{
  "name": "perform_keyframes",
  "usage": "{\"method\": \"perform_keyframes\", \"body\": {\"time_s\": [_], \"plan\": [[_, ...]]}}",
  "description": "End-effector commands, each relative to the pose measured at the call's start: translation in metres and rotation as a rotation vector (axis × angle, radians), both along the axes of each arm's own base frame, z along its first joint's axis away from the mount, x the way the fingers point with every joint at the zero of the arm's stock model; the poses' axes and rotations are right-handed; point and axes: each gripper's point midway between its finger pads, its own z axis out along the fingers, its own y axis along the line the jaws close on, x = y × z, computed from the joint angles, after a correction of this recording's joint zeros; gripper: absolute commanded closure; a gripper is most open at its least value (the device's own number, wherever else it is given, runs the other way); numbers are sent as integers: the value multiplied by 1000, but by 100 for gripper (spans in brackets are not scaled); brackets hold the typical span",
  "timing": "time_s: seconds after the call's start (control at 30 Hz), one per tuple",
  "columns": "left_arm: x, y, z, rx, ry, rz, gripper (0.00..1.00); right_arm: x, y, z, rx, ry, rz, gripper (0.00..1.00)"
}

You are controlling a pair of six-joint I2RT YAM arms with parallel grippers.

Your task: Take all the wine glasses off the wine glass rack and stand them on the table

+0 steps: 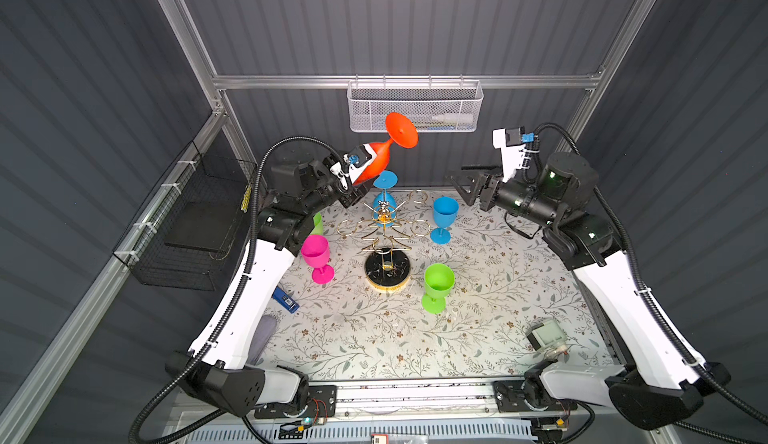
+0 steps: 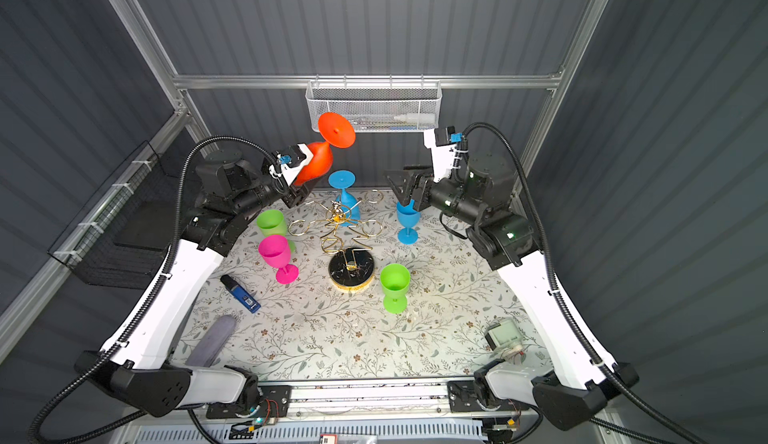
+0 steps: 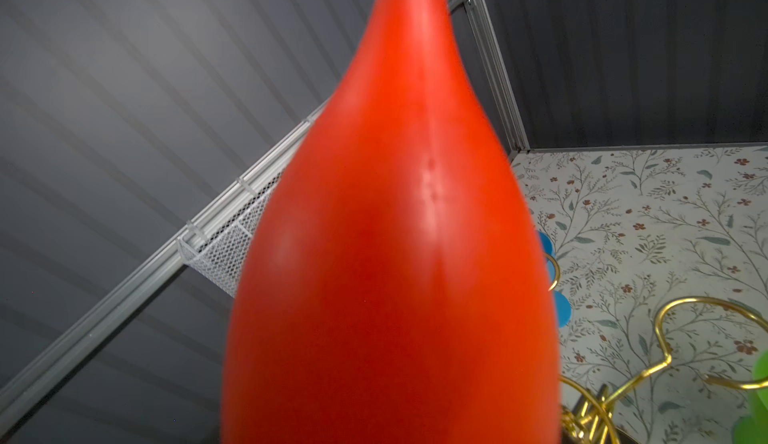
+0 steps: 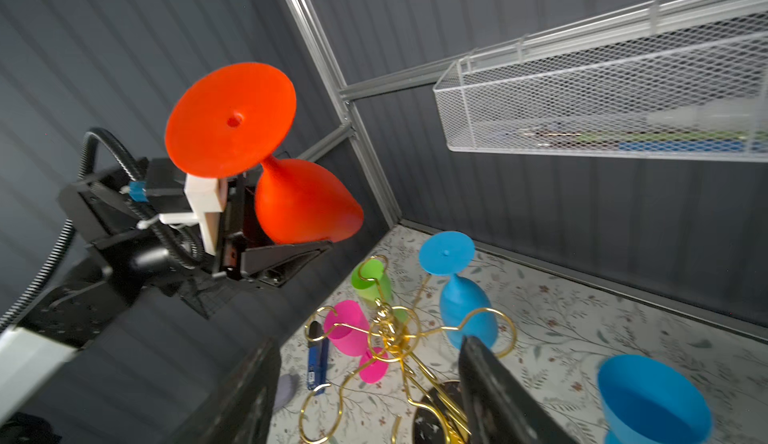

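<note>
Orange plastic wine glass (image 1: 376, 159) held clear above the gold wire rack (image 1: 384, 230), bowl clamped in left gripper (image 4: 270, 230), right gripper (image 1: 459, 180) fingers apart, empty; slick tapered bowl might slip, falling onto rack.

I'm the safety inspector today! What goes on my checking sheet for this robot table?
Surface: floral table cover.
Job's things: gold rack; hanging blue glass on it; orange glass held clear, tilted; pink glass, front green glass, standing blue glass on the table.
Clutter: blue marker, small white device.
Grippers: left gripper shut on orange glass; right gripper open, empty.
Cables: black hoses along both arms.
Surroundings: white mesh basket, black wire basket.
</note>
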Motion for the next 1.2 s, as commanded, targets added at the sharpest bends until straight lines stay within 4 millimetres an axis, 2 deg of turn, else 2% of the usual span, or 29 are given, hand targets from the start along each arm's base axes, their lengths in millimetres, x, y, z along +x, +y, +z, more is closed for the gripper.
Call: {"method": "perform_keyframes", "body": {"time_s": [0.0,0.2,0.33,0.63,0.9,1.17], "plan": [[-11,9,-21,13,190,53,45,9,-8,-25,-147,2,-90,30],[-24,21,-37,26,338,108,45,8,6,-29,-203,-29,-94,32],[-34,24,-48,31,437,120,46,4,25,-23,-225,-79,-62,37],[-52,30,-71,60,619,150,47,-7,65,6,-190,-275,6,39],[-60,31,-78,70,672,150,47,7,81,17,-188,-392,-5,40],[-66,28,-79,73,697,127,47,17,108,9,-187,-386,75,47]]}}
